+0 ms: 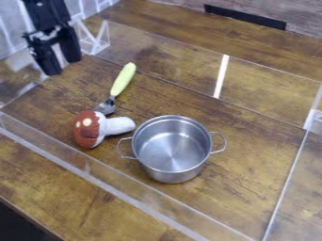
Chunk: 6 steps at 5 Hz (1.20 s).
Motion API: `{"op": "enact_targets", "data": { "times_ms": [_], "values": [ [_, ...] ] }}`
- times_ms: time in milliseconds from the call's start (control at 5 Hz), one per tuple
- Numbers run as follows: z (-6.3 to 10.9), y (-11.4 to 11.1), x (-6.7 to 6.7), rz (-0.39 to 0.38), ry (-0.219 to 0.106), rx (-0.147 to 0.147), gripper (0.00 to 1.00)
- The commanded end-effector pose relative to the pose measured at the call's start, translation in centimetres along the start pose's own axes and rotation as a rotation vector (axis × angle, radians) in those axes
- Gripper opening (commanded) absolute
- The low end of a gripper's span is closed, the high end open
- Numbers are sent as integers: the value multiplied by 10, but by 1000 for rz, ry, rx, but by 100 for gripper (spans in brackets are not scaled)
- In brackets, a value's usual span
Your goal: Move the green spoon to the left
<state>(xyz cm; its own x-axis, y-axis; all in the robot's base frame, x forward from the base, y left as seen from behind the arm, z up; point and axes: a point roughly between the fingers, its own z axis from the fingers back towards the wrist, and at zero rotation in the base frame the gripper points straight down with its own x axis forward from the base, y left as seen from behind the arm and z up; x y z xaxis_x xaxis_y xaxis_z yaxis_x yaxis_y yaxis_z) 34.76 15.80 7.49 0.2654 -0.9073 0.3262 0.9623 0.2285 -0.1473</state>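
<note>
The green spoon (122, 80) lies flat on the wooden table, its yellow-green handle pointing up and right and its small silver bowl toward the mushroom. My gripper (49, 66) hangs at the upper left, well to the left of the spoon and above the table. Its dark fingers point down, stand open and hold nothing.
A red-capped toy mushroom (90, 127) lies just below the spoon's bowl. A silver pot (174, 148) stands to its right. Low clear plastic walls (224, 75) fence the work area, and a clear rack (90, 38) stands near the gripper.
</note>
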Motion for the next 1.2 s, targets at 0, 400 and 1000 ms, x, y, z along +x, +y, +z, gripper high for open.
{"op": "enact_targets", "data": {
  "times_ms": [0, 400, 1000],
  "values": [
    [34, -3, 16, 20, 15, 91, 100],
    [41, -11, 27, 67, 4, 113, 100],
    [56, -8, 11, 46, -6, 117, 100]
  ]
}}
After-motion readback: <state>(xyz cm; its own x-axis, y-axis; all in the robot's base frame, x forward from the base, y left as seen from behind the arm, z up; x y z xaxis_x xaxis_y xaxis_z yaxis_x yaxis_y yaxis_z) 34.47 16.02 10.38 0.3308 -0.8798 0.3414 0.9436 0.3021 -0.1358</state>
